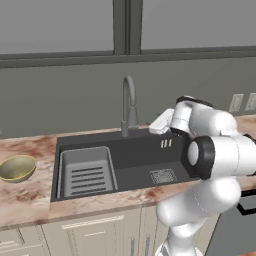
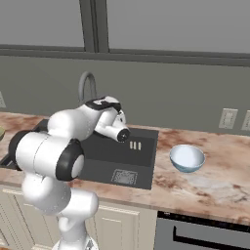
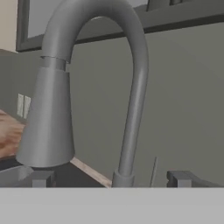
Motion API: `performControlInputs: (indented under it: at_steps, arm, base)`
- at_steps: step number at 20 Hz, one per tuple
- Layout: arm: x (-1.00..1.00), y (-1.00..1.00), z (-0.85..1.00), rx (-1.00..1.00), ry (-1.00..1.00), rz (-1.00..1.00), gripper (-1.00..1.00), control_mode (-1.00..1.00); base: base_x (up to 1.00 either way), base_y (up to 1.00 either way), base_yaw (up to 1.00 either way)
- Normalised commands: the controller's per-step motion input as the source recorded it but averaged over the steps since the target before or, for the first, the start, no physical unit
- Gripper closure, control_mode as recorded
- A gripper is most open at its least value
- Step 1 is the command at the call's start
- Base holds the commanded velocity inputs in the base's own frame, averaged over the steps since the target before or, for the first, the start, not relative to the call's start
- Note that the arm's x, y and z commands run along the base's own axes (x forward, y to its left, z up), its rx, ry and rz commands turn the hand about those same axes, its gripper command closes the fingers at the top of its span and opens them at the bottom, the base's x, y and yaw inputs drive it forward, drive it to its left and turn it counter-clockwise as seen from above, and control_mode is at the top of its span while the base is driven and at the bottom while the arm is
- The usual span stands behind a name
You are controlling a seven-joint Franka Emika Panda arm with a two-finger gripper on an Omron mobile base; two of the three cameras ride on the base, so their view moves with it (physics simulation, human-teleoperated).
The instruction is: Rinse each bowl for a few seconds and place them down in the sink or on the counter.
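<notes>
olive-gold bowl (image 1: pixel 18 167) far left on the surface (image 1: pixel 30 200), well apart from the sink (image 1: pixel 125 150). faucet (image 1: pixel 129 107) at the basin's back edge, straight ahead of the pincer (image 3: pixel 111 180), spout close in the hand view. pincer fully spread, holding nothing, pointing at the faucet rather than either bowl. pale blue bowl (image 2: pixel 187 158) right of the sink, likely the nearer one to reach.

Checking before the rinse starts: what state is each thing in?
olive-gold bowl: upright, empty, on the counter left of the sink.
pale blue bowl: upright, empty, on the counter right of the sink.
faucet: no water running.
pincer: open, empty, facing the faucet.
</notes>
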Motion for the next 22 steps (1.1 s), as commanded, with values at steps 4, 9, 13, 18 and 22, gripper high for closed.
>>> performControlInputs:
  at_steps: [4, 9, 13, 18, 22]
  arm:
    - [0.27, 0.03, -0.02, 0.0, 0.0, 0.0, -1.0, -1.0]
    - [0.25, 0.03, -0.05, 0.0, 0.0, 0.0, -1.0, -1.0]
    - [0.22, 0.09, -0.09, 0.01, 0.0, 0.0, -1.0, -1.0]
    - [0.22, 0.13, -0.09, 0.0, 0.0, -0.01, -1.0, -1.0]
    - [0.23, 0.14, -0.07, 0.0, -0.01, -0.02, -1.0, -1.0]
  base:
    - [0.0, 0.0, 0.0]
    - [0.0, 0.0, 0.0]
    - [0.0, 0.0, 0.0]
    - [0.0, 0.0, 0.0]
    - [0.0, 0.0, 0.0]
